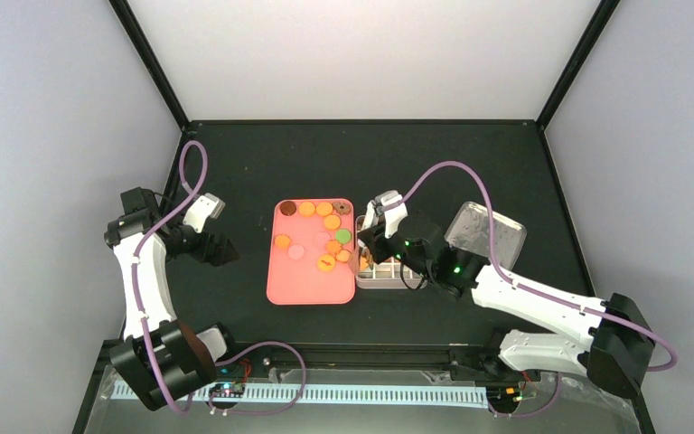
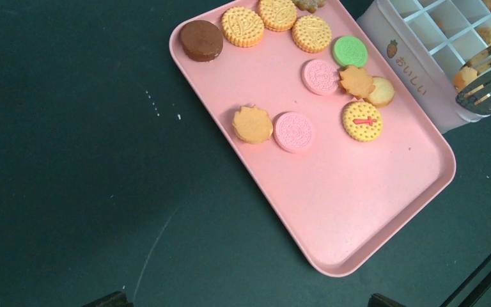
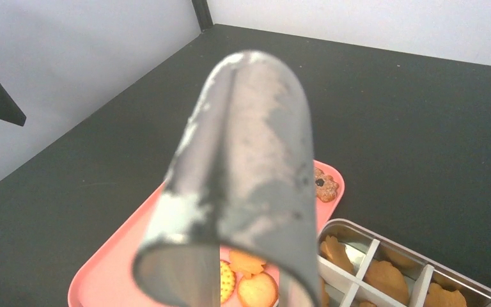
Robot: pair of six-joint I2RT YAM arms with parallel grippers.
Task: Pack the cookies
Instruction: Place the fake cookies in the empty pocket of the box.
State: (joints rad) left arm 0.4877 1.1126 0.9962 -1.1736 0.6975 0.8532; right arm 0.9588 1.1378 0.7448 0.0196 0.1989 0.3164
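Note:
Several cookies lie on the pink tray (image 2: 371, 211): a brown one (image 2: 201, 40), orange ones (image 2: 243, 26), a green one (image 2: 350, 51) and pink ones (image 2: 293, 132). More orange cookies (image 3: 383, 275) sit in the cells of the divided box (image 2: 415, 64) at the tray's right side. My right gripper (image 1: 370, 237) is shut on metal tongs (image 3: 249, 166), whose bent end fills the right wrist view. Their tips (image 2: 489, 83) hang over the box by an orange cookie (image 2: 465, 78). My left gripper (image 2: 248, 300) stands open over bare table left of the tray (image 1: 303, 285).
A clear plastic lid (image 1: 486, 233) lies right of the box (image 1: 379, 278), behind my right arm. Black frame posts and white walls close in the dark table on three sides.

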